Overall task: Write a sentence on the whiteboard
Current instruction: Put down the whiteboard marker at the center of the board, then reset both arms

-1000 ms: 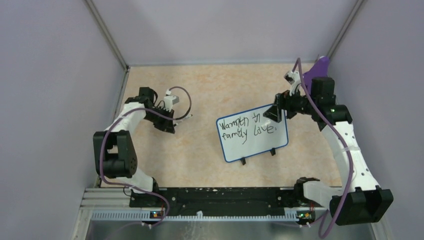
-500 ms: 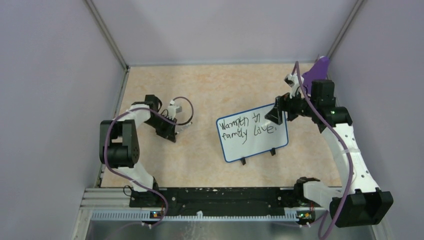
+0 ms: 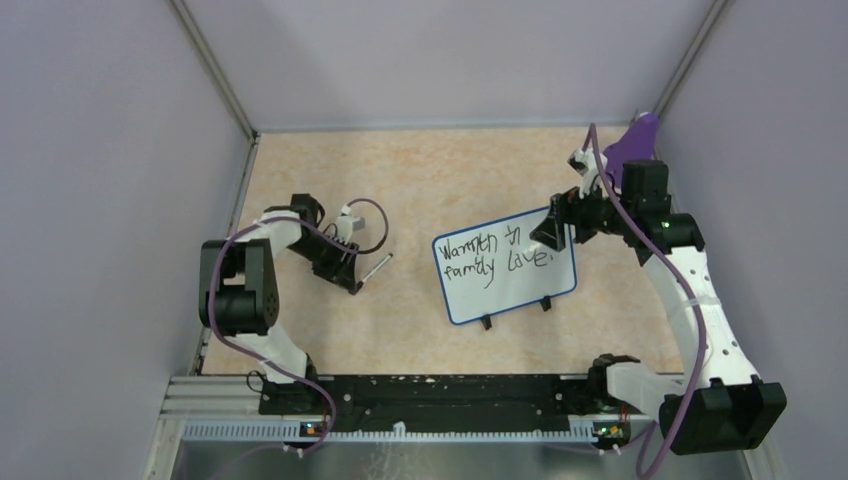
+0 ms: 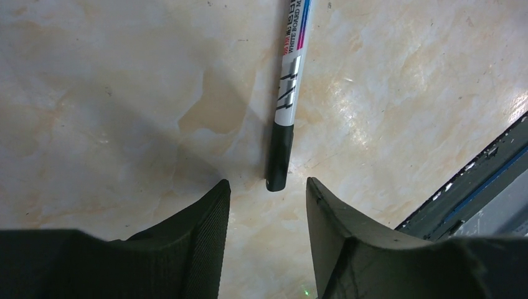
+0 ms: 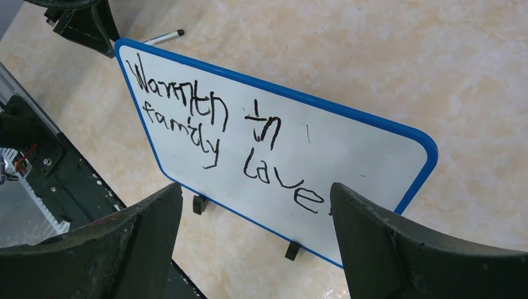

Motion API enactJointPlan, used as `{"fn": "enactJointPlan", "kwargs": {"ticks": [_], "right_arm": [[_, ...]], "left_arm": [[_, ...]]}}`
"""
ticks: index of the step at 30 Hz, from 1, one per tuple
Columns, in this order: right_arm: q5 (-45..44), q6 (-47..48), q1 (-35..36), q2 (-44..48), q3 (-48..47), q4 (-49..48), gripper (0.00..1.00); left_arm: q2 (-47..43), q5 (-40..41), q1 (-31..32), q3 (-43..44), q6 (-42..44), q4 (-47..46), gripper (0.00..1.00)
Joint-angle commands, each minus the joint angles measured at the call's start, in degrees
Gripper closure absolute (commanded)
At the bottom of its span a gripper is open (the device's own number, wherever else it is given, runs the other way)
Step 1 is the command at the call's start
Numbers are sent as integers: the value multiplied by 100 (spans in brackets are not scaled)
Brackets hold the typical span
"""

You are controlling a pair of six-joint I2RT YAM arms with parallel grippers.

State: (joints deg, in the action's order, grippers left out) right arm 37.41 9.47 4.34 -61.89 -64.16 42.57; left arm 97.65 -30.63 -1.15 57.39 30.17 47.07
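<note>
Released since a moment ago, the marker [image 4: 287, 93] is laid just ahead of the left gripper [image 4: 266, 187] — its jaws parted, nothing held. The right gripper [image 5: 255, 188] is spread wide above the whiteboard [image 5: 348, 143].

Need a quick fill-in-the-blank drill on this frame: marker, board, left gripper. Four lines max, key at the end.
1. The marker lies loose on the table, and the left gripper just short of it is ___.
2. The marker's end nearest that gripper is coloured ___.
3. The whiteboard has a thin rim coloured ___.
4. The second line of the sentence starts with the word ___.

Missing words: open; black; blue; family
</note>
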Motion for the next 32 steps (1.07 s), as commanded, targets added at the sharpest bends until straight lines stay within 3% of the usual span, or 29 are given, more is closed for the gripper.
{"fn": "enactJointPlan", "kwargs": {"ticks": [1, 7, 13, 19, 25, 32], "right_arm": [[-20, 133, -79, 151, -74, 30, 15], [271, 155, -546, -10, -325, 115, 14], [774, 397, -1447, -344, -763, 309, 14], [894, 965, -2304, -694, -1018, 493, 14], [1147, 1407, -2987, -1075, -662, 531, 15], [1110, 1629, -3160, -1310, -274, 384, 15]], "left_arm": [[-186, -114, -17, 128, 83, 111, 43], [-512, -475, -19, 968, -34, 526, 2], [-401, -873, -122, 2475, -318, 947, 1], [-319, -1241, -627, 3629, -1037, 472, 1], [-539, -1048, -1009, 3129, -1682, -443, 1], [-917, -799, -1133, 2331, -1908, -1032, 1]]}}
